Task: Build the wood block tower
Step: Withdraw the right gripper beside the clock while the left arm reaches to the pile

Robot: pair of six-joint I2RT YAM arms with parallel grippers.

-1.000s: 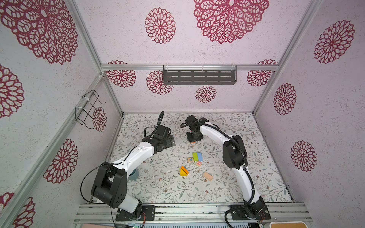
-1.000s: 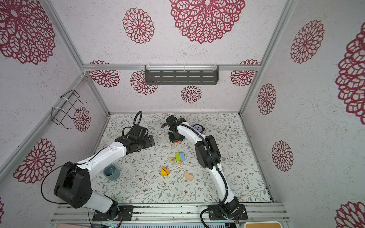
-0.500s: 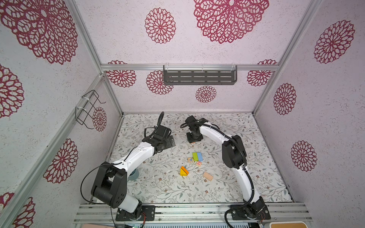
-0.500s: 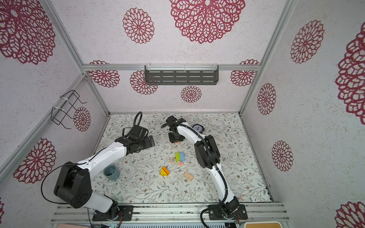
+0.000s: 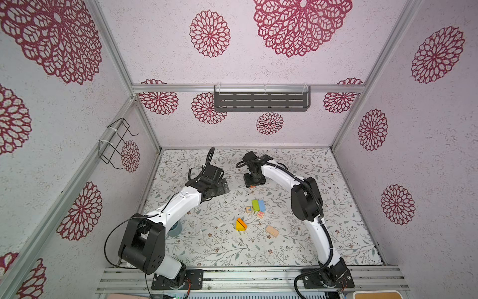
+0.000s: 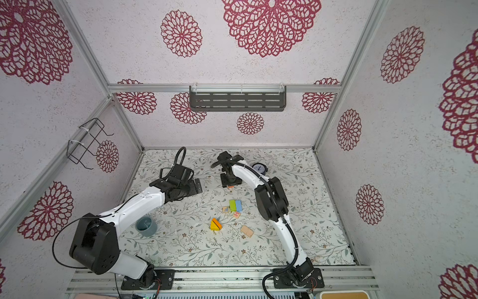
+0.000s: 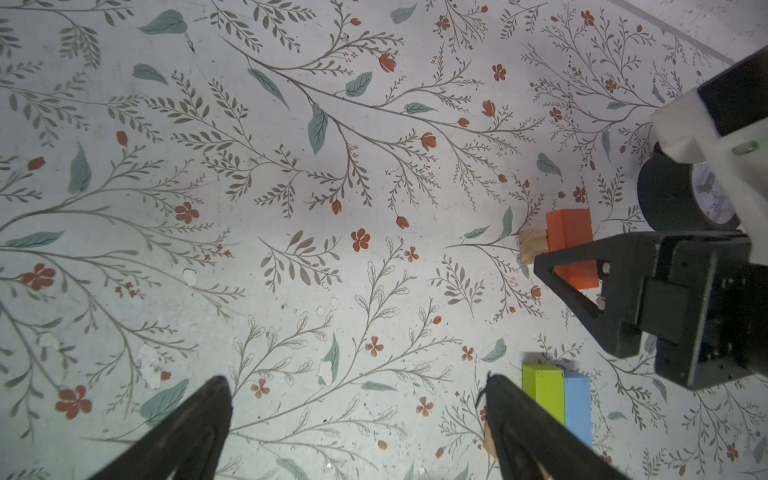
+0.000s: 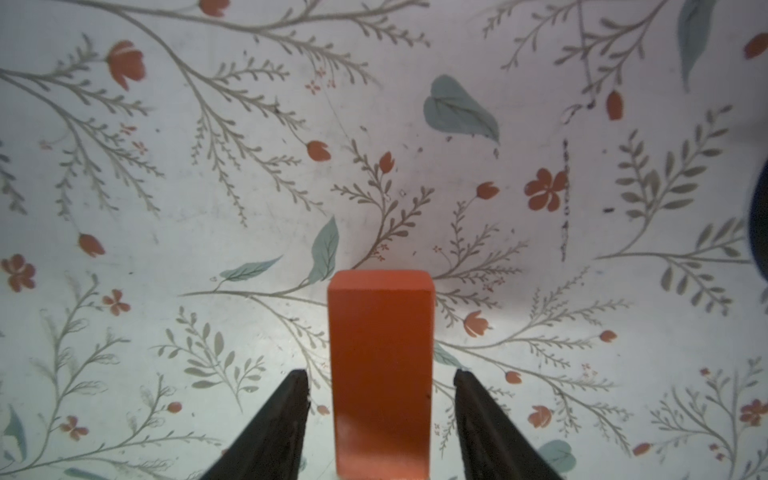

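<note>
Orange-red rectangular wood block [image 8: 380, 324] between jaws of spread right gripper [image 8: 380, 374], gaps either side, left gripper [image 7: 355, 379] spread wide.

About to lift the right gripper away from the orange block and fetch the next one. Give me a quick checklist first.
1. Right gripper clear of orange block: ok, gaps on both sides.
2. Orange block square on tan block: cannot tell, tan block mostly hidden.
3. Left gripper open, empty: ok.
4. Green block and blue block reachable: ok, side by side, nothing on them.
5. Clock clear of right arm: cannot tell, arm overlaps it.
</note>
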